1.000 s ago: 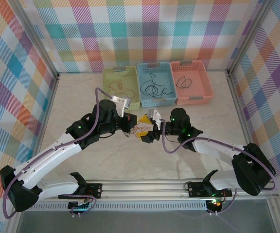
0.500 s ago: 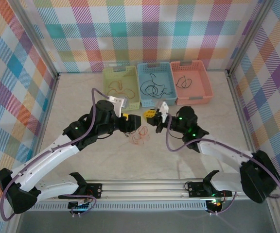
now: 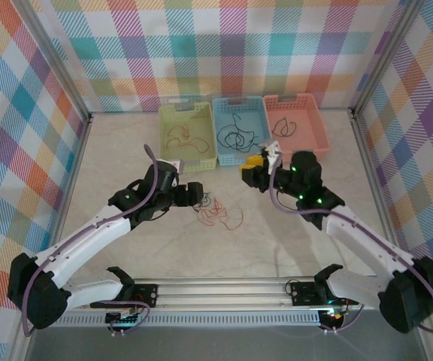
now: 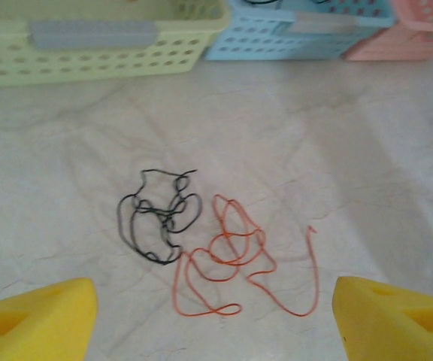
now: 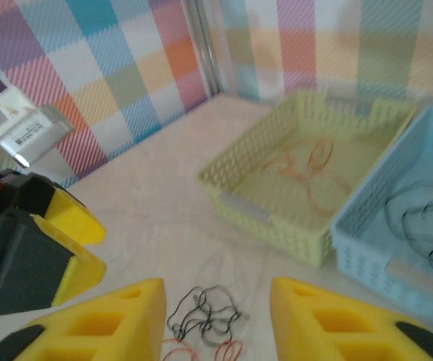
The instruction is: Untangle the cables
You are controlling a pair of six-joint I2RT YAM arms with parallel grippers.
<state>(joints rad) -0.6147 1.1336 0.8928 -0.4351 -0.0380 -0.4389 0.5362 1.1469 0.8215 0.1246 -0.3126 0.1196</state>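
The cables lie loose on the table between my two grippers. A black cable (image 4: 158,218) is a small loopy knot, and an orange-red cable (image 4: 239,259) sprawls beside it, touching its lower right edge. From above, the black cable (image 3: 215,201) and the orange cable (image 3: 225,216) sit just right of my left gripper (image 3: 201,194). The left gripper (image 4: 216,323) is open above the table, just left of the cables, holding nothing. My right gripper (image 3: 252,171) hovers higher, near the baskets. It (image 5: 216,320) stands part open in front of the blue basket with nothing between its fingers.
Three baskets stand in a row at the back: a green basket (image 3: 194,162) with an orange wire, a blue basket (image 3: 243,158) with black wire, a pink basket (image 3: 299,156) with a black wire. Bare table lies left and right of the cables.
The left gripper let go of the tangle. The left one opened and drew back left; the right one rose and moved back right. The cables now lie spread on the table.
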